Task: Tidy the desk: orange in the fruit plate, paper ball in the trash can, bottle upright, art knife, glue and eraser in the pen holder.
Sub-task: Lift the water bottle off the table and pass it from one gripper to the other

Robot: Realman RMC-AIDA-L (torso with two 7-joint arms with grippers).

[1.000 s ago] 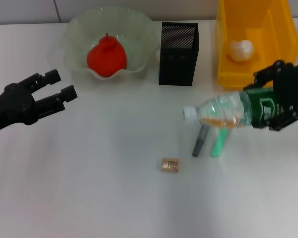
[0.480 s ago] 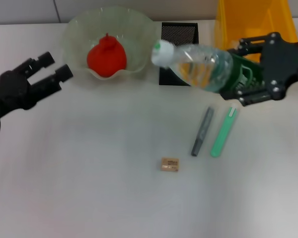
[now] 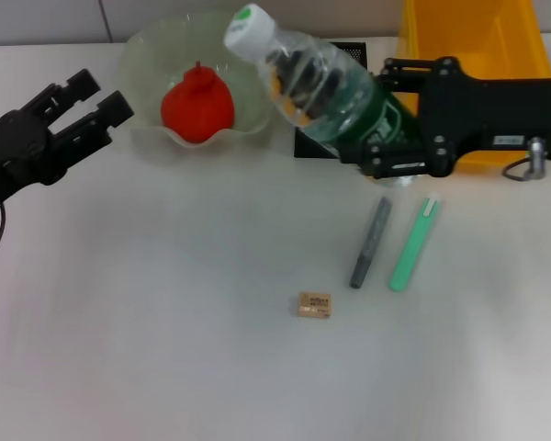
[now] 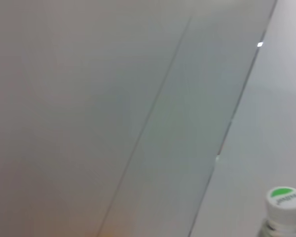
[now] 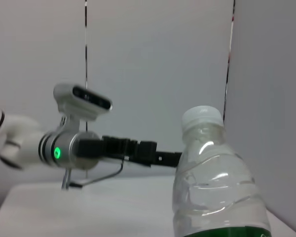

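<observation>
My right gripper [image 3: 390,138] is shut on the green label of the bottle [image 3: 317,78] and holds it off the table. The bottle is tilted, with its white cap [image 3: 248,25] up and to the left, in front of the pen holder [image 3: 345,45]; the cap [image 4: 283,200] and the bottle [image 5: 214,192] also show in the wrist views. The orange [image 3: 197,108] lies in the fruit plate [image 3: 147,50]. A grey glue stick [image 3: 370,243], a green art knife [image 3: 413,243] and the eraser [image 3: 314,305] lie on the table. My left gripper [image 3: 90,103] stays open, left of the plate. The paper ball is hidden.
The yellow trash can [image 3: 468,37] stands at the back right, partly behind my right arm. The pen holder is mostly covered by the bottle. The white table [image 3: 165,322] shows bare in front and to the left of the eraser.
My right gripper has lifted the bottle, carried it left and toward the back, and tipped its cap upward. The left gripper has shifted slightly toward the back.
</observation>
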